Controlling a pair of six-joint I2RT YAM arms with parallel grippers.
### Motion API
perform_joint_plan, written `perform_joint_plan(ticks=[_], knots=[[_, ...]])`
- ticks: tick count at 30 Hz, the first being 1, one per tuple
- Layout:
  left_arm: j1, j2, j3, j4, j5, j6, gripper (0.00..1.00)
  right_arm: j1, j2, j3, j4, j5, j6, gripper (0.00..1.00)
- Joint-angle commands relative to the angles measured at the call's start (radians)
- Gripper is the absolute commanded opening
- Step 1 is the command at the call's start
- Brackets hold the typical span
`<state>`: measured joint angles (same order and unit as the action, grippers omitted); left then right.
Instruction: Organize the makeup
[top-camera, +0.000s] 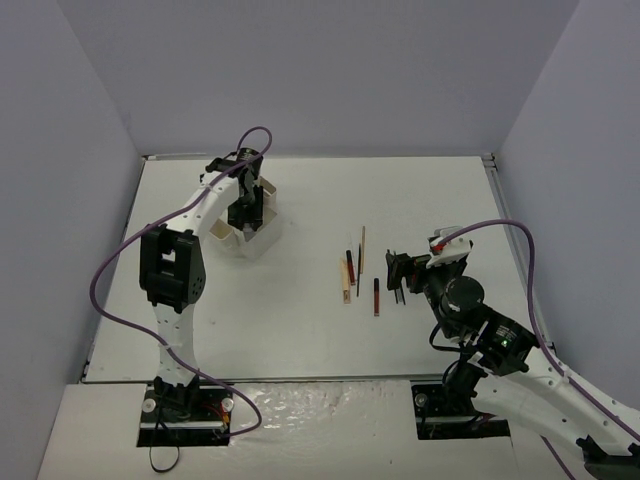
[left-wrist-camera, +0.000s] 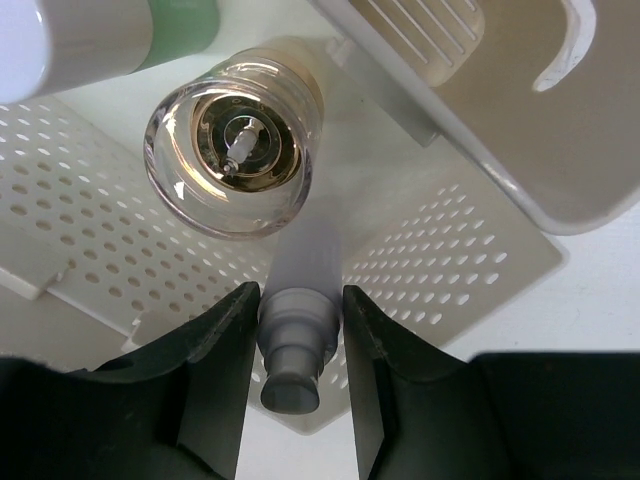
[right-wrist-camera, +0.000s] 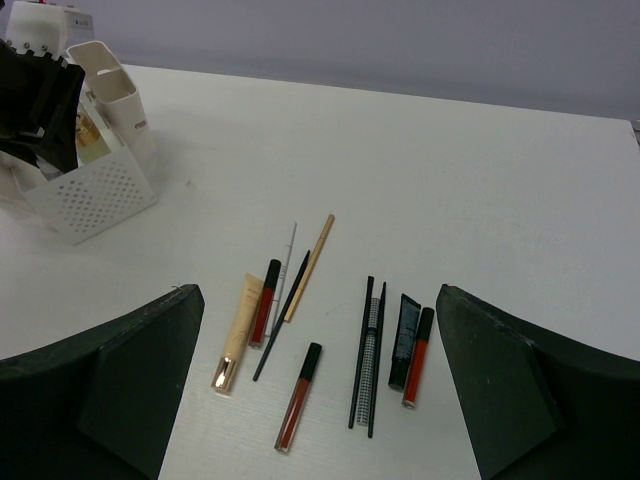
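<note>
My left gripper (left-wrist-camera: 296, 330) is opening around a grey-lilac bottle (left-wrist-camera: 296, 340) inside the white perforated box (left-wrist-camera: 480, 270), seen from above too (top-camera: 245, 228). A gold bottle (left-wrist-camera: 232, 140) and a pale green bottle (left-wrist-camera: 180, 25) stand in the same box. My right gripper (right-wrist-camera: 318, 380) is open and empty above the loose makeup: a tan tube (right-wrist-camera: 238, 330), red sticks (right-wrist-camera: 298, 396) (right-wrist-camera: 418, 356) (right-wrist-camera: 264, 302), black pencils (right-wrist-camera: 362, 350), a tan pencil (right-wrist-camera: 310, 266), a dark tube (right-wrist-camera: 403, 340). They show mid-table in the top view (top-camera: 362, 270).
The box has taller white compartments (right-wrist-camera: 110, 95) at its left and back. Walls enclose the table (top-camera: 300, 330) on the left, back and right. My left arm (top-camera: 170, 270) reaches along the left side.
</note>
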<state>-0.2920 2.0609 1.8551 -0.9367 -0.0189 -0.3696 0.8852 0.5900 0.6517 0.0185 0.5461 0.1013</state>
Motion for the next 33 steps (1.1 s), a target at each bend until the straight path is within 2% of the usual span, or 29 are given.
perform_joint_plan(ticks=[1,8,25,28,33], knots=[[0.013,-0.034,0.029,-0.001,-0.017,-0.005,0.38,0.008,0.005,0.005,0.07,0.022,-0.005,1.0],[0.015,-0.048,0.052,-0.021,-0.024,-0.005,0.48,0.01,0.003,0.005,0.07,0.013,-0.008,1.0],[0.017,-0.114,0.191,-0.109,-0.023,-0.018,0.57,0.012,-0.018,0.008,0.07,0.011,-0.009,1.0],[0.016,-0.168,0.201,-0.118,-0.02,-0.027,0.58,0.012,-0.019,0.015,0.067,0.011,-0.006,1.0],[-0.002,-0.293,0.189,-0.111,0.012,-0.037,0.65,0.012,0.021,0.064,0.006,0.021,0.038,1.0]])
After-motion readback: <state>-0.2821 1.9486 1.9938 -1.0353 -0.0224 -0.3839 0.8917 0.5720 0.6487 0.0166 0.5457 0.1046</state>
